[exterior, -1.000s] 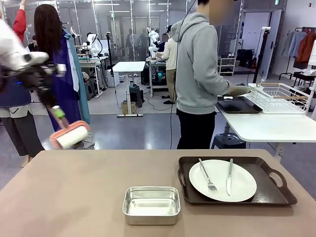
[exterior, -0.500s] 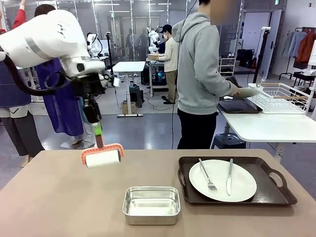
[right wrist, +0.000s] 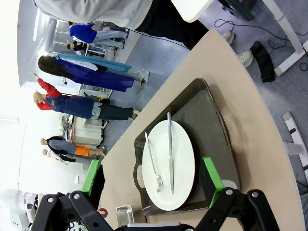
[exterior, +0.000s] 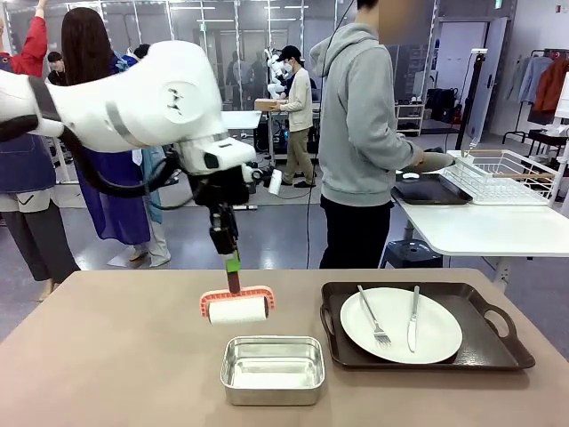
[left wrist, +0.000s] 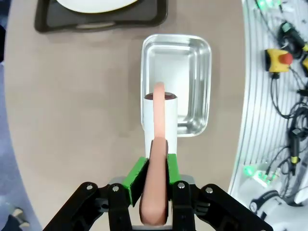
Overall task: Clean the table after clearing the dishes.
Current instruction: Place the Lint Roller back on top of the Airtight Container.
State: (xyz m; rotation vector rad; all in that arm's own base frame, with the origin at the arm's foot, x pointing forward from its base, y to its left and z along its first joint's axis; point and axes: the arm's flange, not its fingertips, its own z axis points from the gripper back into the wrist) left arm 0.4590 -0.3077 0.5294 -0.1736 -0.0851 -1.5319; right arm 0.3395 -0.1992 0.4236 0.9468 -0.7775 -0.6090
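The left fingers [left wrist: 135, 174] clench a lint roller [exterior: 236, 308] by its handle, the roll hanging by the far side of the steel pan [exterior: 272, 367] on the taupe worktop [exterior: 107, 356]. The right fingers [right wrist: 211, 175] stand released, pointing toward the plate [exterior: 401, 342] and cutlery [exterior: 412, 318] on its tray [exterior: 498, 349], near right.

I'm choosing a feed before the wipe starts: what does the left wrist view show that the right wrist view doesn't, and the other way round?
Left wrist view: the left tool shut on the lint roller handle, with its roll in line with the steel pan. Right wrist view: the open right tool framing the fork and knife, and people beyond the table. Both: table, dark tray, white plate, pan.
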